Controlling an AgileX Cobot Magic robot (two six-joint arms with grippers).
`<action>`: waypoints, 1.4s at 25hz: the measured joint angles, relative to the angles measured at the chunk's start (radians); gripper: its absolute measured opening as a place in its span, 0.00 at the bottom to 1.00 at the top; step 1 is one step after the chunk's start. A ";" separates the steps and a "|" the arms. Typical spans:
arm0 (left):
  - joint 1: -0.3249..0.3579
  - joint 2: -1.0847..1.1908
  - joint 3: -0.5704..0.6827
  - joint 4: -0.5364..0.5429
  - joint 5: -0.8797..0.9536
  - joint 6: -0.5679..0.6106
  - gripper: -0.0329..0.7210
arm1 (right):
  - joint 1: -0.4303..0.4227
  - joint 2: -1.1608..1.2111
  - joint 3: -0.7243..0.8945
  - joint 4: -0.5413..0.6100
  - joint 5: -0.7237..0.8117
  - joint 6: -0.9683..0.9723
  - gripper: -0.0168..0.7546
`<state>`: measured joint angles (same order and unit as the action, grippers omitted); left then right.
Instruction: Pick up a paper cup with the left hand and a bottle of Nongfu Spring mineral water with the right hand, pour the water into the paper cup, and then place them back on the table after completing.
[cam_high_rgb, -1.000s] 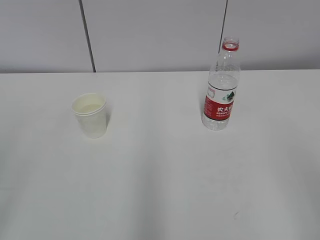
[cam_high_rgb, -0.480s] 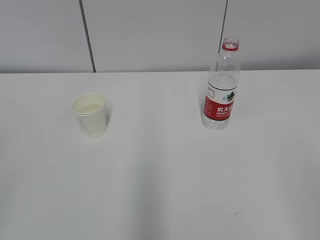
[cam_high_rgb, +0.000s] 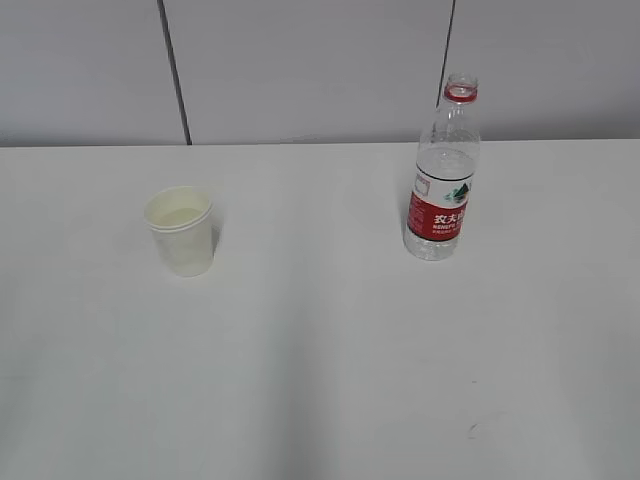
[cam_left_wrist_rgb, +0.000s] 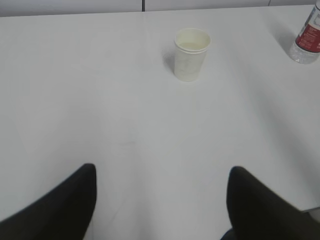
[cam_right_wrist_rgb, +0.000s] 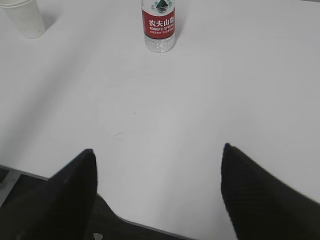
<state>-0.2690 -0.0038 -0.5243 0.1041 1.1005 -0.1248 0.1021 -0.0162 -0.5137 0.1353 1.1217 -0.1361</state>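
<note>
Paper cup (cam_high_rgb: 180, 231), left; ridged clear bottle (cam_high_rgb: 441, 172), red "NONGFU SPRING" label, right, uncapped. Both grippers' (cam_left_wrist_rgb: 160, 205) (cam_right_wrist_rgb: 157, 192) fingers spread apart.

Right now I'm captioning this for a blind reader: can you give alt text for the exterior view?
A white paper cup stands upright at left on a white table, and an uncapped clear water bottle with a red label stands upright at right, well apart. No robot arm is in view; grey wall panels are behind.
</note>
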 joint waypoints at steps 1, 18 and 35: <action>0.000 0.000 0.000 -0.001 0.000 0.000 0.71 | 0.000 -0.002 0.000 0.000 0.001 0.000 0.76; 0.000 0.000 0.000 -0.001 0.000 0.001 0.71 | 0.000 -0.002 0.015 0.000 0.016 -0.002 0.76; 0.000 0.000 0.000 -0.001 0.000 0.002 0.71 | 0.000 -0.002 0.021 0.000 0.020 -0.002 0.76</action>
<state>-0.2690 -0.0038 -0.5243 0.1030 1.1005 -0.1229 0.1021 -0.0179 -0.4927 0.1353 1.1419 -0.1384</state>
